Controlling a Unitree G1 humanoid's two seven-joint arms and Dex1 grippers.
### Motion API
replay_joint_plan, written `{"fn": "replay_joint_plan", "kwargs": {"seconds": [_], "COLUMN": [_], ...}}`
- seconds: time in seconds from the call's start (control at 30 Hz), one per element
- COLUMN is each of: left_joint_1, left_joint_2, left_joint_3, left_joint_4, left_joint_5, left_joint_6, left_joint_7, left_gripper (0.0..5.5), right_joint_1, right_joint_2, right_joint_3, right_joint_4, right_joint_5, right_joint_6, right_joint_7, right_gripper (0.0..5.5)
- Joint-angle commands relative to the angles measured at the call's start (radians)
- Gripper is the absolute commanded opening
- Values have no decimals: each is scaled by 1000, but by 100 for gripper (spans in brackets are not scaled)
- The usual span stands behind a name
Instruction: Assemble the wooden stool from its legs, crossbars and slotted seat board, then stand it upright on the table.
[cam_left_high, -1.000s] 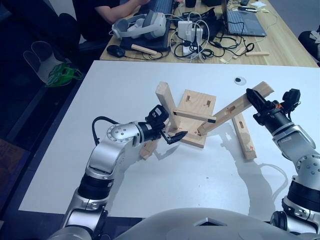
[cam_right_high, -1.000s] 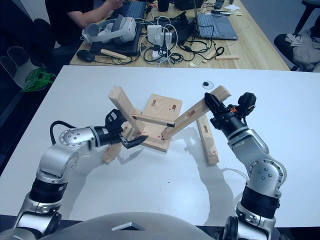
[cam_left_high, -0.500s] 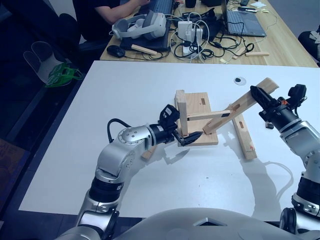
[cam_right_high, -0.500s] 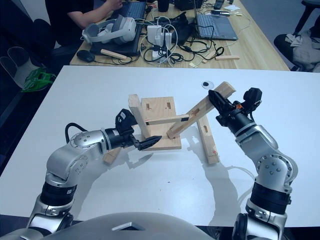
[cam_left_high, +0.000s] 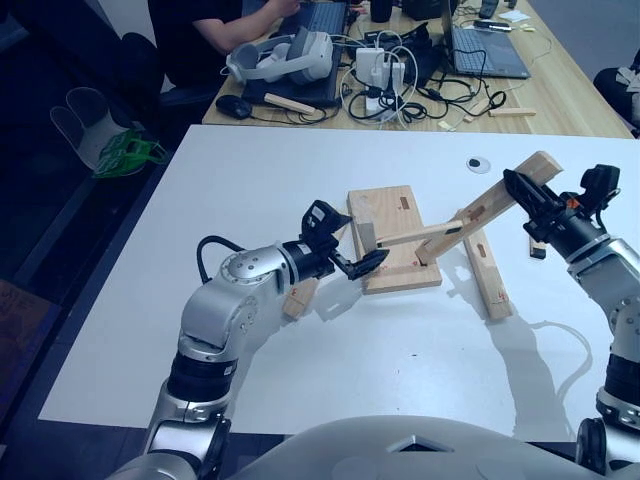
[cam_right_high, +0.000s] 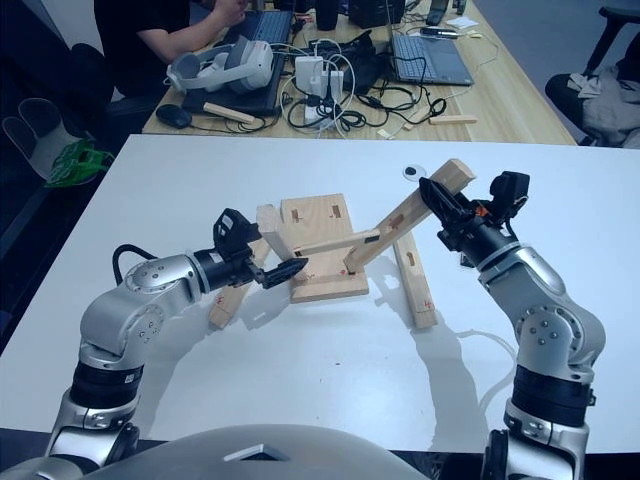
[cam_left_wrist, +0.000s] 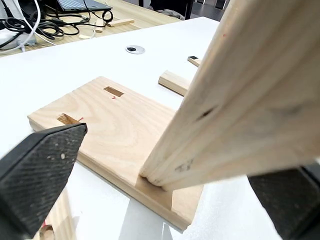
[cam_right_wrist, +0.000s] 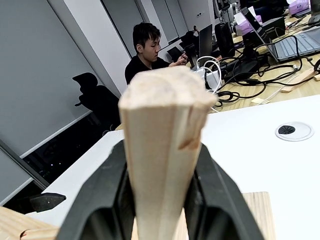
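Observation:
The slotted seat board (cam_left_high: 398, 205) lies flat on the white table (cam_left_high: 250, 180). Two legs joined by a crossbar (cam_left_high: 408, 236) stand over it. The short-looking left leg (cam_left_high: 362, 230) rests its end on the board (cam_left_wrist: 115, 115). My left gripper (cam_left_high: 365, 264) is open, with one of its pads (cam_left_wrist: 40, 170) on each side of that leg and gaps showing. The long right leg (cam_left_high: 480, 208) slants up to my right gripper (cam_left_high: 525, 198), which is shut on its top end (cam_right_wrist: 162, 150).
A loose slotted bar (cam_left_high: 487, 272) lies right of the board, and another wooden piece (cam_left_high: 294, 300) lies under my left forearm. A round grommet (cam_left_high: 480, 160) sits in the table behind. Beyond the far edge is a desk (cam_left_high: 560, 95) with laptops, cables and a headset.
The leg-and-crossbar frame swung from leaning left to standing over the board, and the board turned. My left gripper drew back a little to the left. My right gripper moved slightly right.

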Motion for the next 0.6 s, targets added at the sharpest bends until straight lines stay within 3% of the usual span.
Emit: {"fn": "replay_joint_plan", "kwargs": {"seconds": [0.03,0.33,0.6], "left_joint_1": [14,12,15], "left_joint_2": [8,-17,-24], "left_joint_3": [22,19,0], "left_joint_4": [10,38,37], "left_joint_5": [-11,-16,-15], "left_joint_6": [-27,-65,-79], "left_joint_7": [5,36,47], "left_gripper": [540,540,540], "right_joint_1": [-17,-58,-35], "right_joint_2": [-77,-72,-40], "right_joint_3": [13,168,159], "right_joint_4": [73,152,238], "right_joint_5": [-93,-274,-238], "right_joint_6": [28,-16,12], "right_joint_7": [18,45,123], "right_gripper": [101,101,101]}}
